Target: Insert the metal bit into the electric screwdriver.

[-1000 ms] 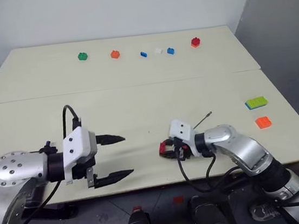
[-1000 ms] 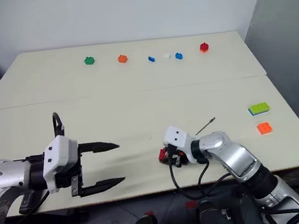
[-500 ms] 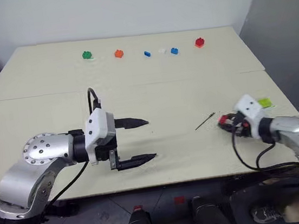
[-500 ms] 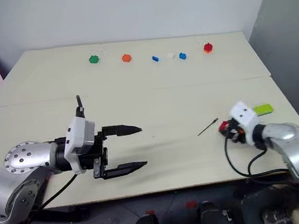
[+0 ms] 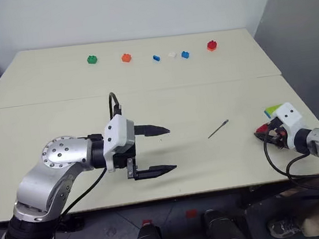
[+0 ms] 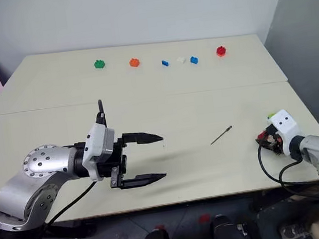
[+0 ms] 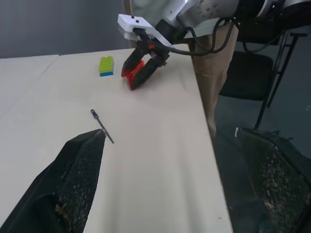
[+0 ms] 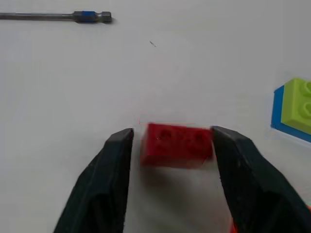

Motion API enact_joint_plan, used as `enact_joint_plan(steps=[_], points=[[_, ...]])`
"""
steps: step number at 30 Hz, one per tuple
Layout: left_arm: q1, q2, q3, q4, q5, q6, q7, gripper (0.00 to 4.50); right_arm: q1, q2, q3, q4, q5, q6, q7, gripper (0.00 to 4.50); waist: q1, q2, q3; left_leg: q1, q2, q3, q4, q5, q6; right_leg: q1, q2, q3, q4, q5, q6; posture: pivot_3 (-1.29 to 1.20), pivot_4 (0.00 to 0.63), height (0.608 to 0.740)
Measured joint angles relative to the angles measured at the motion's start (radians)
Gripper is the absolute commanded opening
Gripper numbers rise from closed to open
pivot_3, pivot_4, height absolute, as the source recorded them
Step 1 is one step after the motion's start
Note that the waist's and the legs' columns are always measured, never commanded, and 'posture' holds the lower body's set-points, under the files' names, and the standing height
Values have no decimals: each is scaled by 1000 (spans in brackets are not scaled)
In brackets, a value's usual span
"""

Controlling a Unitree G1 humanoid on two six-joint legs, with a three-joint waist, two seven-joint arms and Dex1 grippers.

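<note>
Bit: metal bit [image 5: 218,129] lies flat on the counter [image 5: 192,101], between both end effectors, touching neither.
Handling: likely light, stiff and slippery; its blue-banded shank looks the best place to pinch.
Right end effector [image 8: 172,145]: released, fingers straddling a red brick [image 8: 178,143].
Left end effector [image 5: 161,149]: spread wide, empty.
Neighbour: green-and-blue brick [image 8: 294,109] near the red one.

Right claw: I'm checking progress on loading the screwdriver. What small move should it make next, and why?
Probably lift the right claw straight up, away from the red brick. Its fingers stand apart on either side of the brick, which seems to rest on the table. The metal bit lies loose nearby, and the left claw is open and empty.
</note>
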Motion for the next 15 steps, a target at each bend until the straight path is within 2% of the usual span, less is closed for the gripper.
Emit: enact_joint_plan(steps=[3, 5, 15], points=[[0, -4, 0, 0, 0, 1, 3, 4500, 0, 0, -10, 0, 13, 0, 2, 4213, 1, 0, 0, 0, 0, 0, 0, 0, 0, 0, 0, 0, 0, 0, 0, 0, 150, 740], [0, -7, 0, 0, 0, 2, 5, 4500, 1, 0, -16, -1, 23, 1, 6, 4437, 1, 0, 0, 1, 0, -1, 0, 0, 0, 1, 0, 0, 0, 0, 0, 0, 150, 740], [0, -8, 0, 2, 3, 1, 6, 4500, 9, -22, -50, -5, 56, 16, 24, 4437, 1, 0, 0, 1, 0, -1, 0, 0, 0, 2, 0, 0, 0, 0, 0, 0, 150, 740]])
